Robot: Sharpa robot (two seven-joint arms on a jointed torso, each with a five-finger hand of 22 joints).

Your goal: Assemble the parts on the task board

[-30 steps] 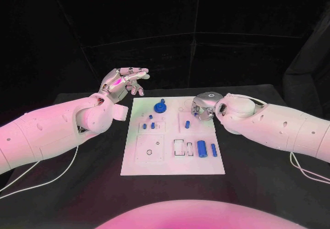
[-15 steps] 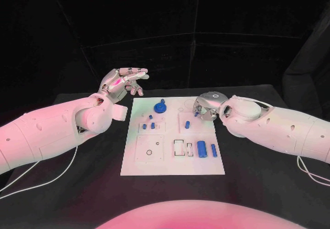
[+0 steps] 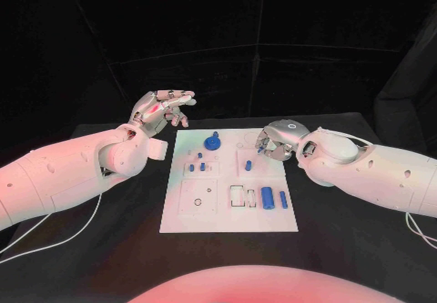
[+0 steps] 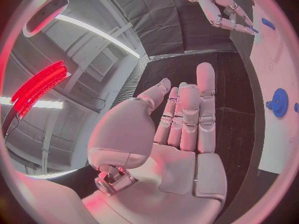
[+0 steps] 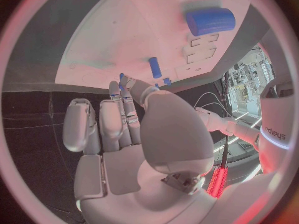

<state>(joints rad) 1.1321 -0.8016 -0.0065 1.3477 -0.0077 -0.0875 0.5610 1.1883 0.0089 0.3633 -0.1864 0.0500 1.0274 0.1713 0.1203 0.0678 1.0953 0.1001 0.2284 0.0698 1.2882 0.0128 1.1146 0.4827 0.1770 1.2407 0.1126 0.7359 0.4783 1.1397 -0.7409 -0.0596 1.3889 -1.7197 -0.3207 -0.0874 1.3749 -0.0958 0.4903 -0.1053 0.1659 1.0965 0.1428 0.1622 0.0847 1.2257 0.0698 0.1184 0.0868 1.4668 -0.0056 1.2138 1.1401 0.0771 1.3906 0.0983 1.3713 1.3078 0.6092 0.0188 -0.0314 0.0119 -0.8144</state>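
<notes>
The white task board (image 3: 228,218) lies in the middle of the table. On it are a blue gear (image 3: 212,142), a thick blue cylinder (image 3: 267,196), a thin blue rod (image 3: 282,199), a blue peg (image 3: 247,165) and a few small pegs (image 3: 192,166). My right hand (image 3: 275,142) hovers over the board's far right part and pinches a small blue part (image 5: 122,76) at its fingertips. My left hand (image 3: 165,106) is raised beyond the board's far left corner, fingers apart, holding nothing. The gear (image 4: 278,102) and the thick cylinder (image 5: 210,21) also appear in the wrist views.
The black table (image 3: 355,240) surrounds the board, with bare room in front and on both sides. A thin white cable (image 3: 55,237) runs over the table at the left. Black curtains close off the back.
My right hand has risen a little over the board's far right part. The left hand has stayed where it was.
</notes>
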